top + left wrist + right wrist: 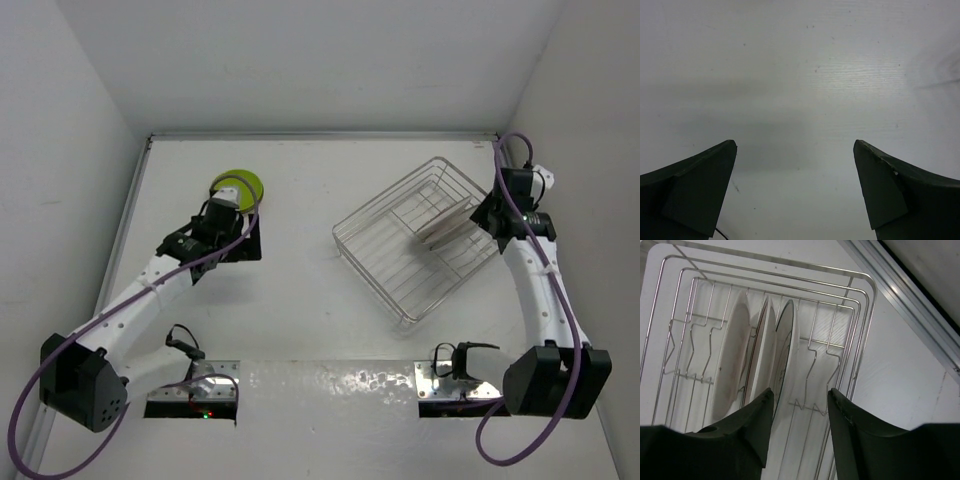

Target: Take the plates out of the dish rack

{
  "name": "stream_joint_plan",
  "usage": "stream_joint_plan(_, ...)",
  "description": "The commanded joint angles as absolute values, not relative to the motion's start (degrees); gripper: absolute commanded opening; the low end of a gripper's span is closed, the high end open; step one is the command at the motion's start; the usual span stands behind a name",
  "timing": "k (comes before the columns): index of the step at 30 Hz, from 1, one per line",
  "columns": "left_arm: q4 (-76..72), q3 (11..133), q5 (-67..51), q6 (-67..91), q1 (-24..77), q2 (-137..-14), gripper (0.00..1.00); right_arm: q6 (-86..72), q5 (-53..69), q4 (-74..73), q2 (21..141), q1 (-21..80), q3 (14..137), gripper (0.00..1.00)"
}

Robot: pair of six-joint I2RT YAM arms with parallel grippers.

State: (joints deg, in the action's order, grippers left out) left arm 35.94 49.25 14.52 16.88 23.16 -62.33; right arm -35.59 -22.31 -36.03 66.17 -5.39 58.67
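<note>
The silver wire dish rack (400, 262) sits right of the table's middle, turned at an angle. Three pale plates (446, 226) stand on edge in it; in the right wrist view they are side by side (732, 357), (765, 347), (788, 342) inside the rack (863, 320). My right gripper (800, 395) is closing, still empty, over the rack's near end, its left finger (757, 415) close to the rightmost plate's rim. A lime green plate (243, 181) lies flat on the table at far left. My left gripper (229, 200) is at its near edge, open (795, 145) and empty, with only bare table between the fingers.
White walls enclose the table at the back and on both sides. A metal rail (912, 305) runs along the wall just beyond the rack. Two metal mounting plates (195, 385), (450, 385) sit at the near edge.
</note>
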Motion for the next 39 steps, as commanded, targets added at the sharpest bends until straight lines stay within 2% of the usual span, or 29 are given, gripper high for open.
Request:
stream_joint_plan(1,31.55,50.19,14.77,15.12,23.03,-59.42,1.00,-40.51,-21.18,-31.03,67.58,-5.71,58.10,0.46)
stream_joint_plan(13,30.50,49.48,12.83,14.77,23.03,-58.10,1.00,-41.83,-22.58,-30.32,73.30,-5.80,58.54,0.39)
stream_joint_plan(18,30.50,49.48,12.66,14.77,22.94,-58.01,1.00,-43.15,-23.29,-29.27,72.95,-5.80,55.99,0.24)
stream_joint_plan(19,30.50,49.48,12.74,14.77,23.03,-58.09,1.00,-43.76,-23.38,-29.44,73.04,-5.80,55.99,0.18)
stream_joint_plan(25,30.67,49.57,13.09,14.85,23.03,-58.62,1.00,-47.02,-25.57,-29.88,70.41,-5.80,55.99,0.06)
stream_joint_plan(29,30.76,49.83,13.36,14.94,22.94,-58.89,1.00,-48.16,-27.15,-31.55,69.70,-5.80,58.88,0.05)
stream_joint_plan(39,31.29,52.20,10.99,15.99,22.94,-59.24,1.00,-47.29,-35.67,-43.23,70.32,-5.80,76.45,0.02)
